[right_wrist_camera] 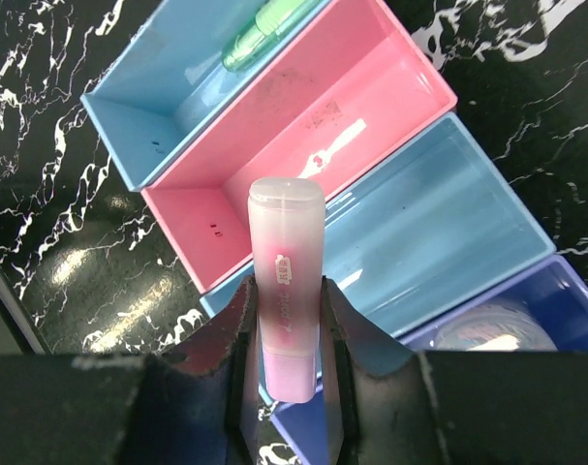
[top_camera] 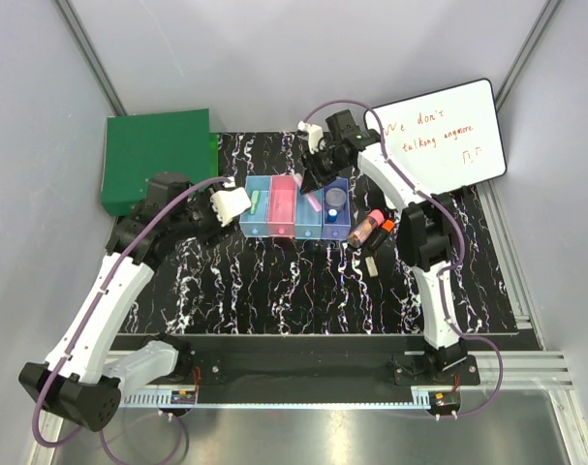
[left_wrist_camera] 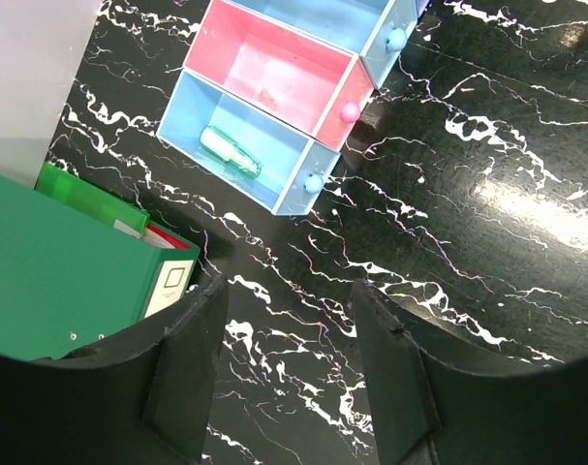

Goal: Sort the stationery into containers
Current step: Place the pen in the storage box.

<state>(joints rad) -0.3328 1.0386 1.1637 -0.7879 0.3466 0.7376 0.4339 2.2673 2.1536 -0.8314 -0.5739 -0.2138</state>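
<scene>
The four joined bins (top_camera: 274, 232) stand mid-table: light blue, pink, light blue, purple. The green stick (top_camera: 257, 199) lies in the left blue bin (left_wrist_camera: 192, 116); it also shows in the left wrist view (left_wrist_camera: 231, 152) and the right wrist view (right_wrist_camera: 264, 24). The grey-purple disc (top_camera: 336, 198) sits in the purple bin (right_wrist_camera: 565, 300). My right gripper (right_wrist_camera: 286, 320) is shut on a pink marker (right_wrist_camera: 286, 281), held over the edge between the pink bin (right_wrist_camera: 371, 87) and the second blue bin (right_wrist_camera: 439, 223). My left gripper (left_wrist_camera: 289, 358) is open and empty, over the table left of the bins.
A pink-capped dark tube (top_camera: 365, 229) and an orange marker (top_camera: 381, 233) lie on the table right of the bins. A large green box (top_camera: 153, 160) stands at the back left. A white board (top_camera: 444, 131) with red writing leans at the back right.
</scene>
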